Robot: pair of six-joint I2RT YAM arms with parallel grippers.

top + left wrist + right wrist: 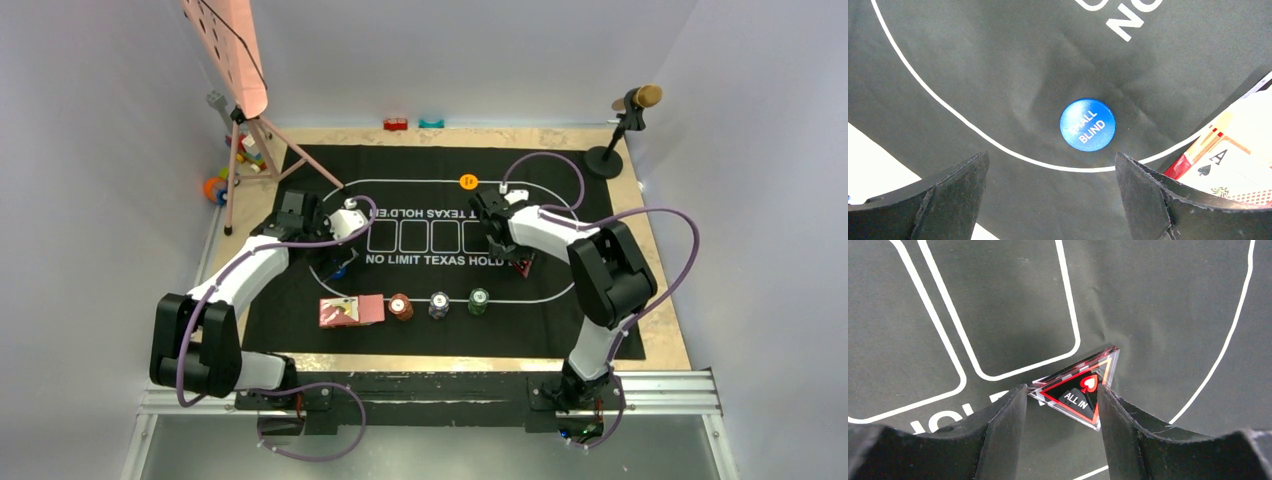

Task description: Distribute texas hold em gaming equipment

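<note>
My left gripper (338, 258) (1052, 157) is open and empty above the mat's left curve. The blue "SMALL BLIND" disc (1087, 124) lies flat just ahead of its fingers; it also shows in the top view (345, 270). My right gripper (520, 260) (1060, 390) is shut on a clear triangular "ALL IN" marker (1080, 390), which sits tilted between both fingers. Playing cards (351, 311) lie at the mat's near left, with an ace face up (1233, 165). Red (401, 306), blue-grey (438, 304) and green (478, 300) chip stacks stand beside them. An orange disc (468, 181) lies at the far side.
The black mat (600, 300) covers most of the table. A tripod (255, 150) with a pink board stands at the far left by toy blocks (240, 160). A microphone stand (618, 135) is at the far right. Red (395, 124) and teal (431, 123) blocks lie at the far edge.
</note>
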